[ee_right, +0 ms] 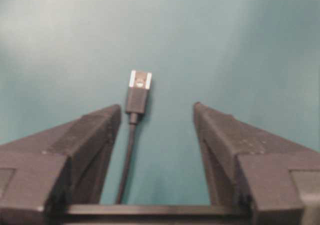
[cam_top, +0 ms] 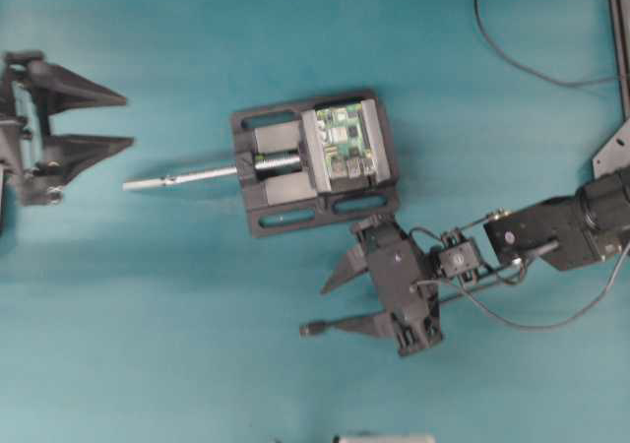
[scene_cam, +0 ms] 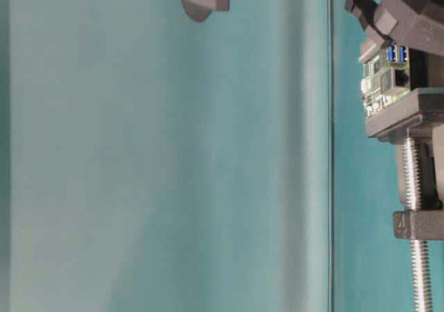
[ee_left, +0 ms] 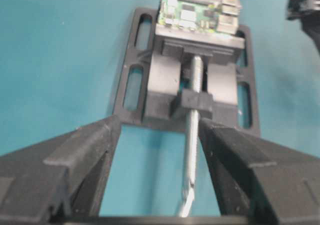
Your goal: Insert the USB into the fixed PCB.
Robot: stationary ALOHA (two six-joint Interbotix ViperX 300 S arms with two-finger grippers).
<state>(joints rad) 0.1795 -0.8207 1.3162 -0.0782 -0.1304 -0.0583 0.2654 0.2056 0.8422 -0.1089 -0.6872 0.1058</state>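
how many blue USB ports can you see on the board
2, side by side on the PCB edge in the table-level view, just under the dark arm part. Other views don't show blue; more may be hidden.

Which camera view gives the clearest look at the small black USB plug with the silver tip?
The right wrist view shows the small black USB plug best: close, unobstructed, lying on the teal surface between the open right tool's fingers. The overhead view shows only a tiny dark tip. The table-level and left wrist views do not show it.
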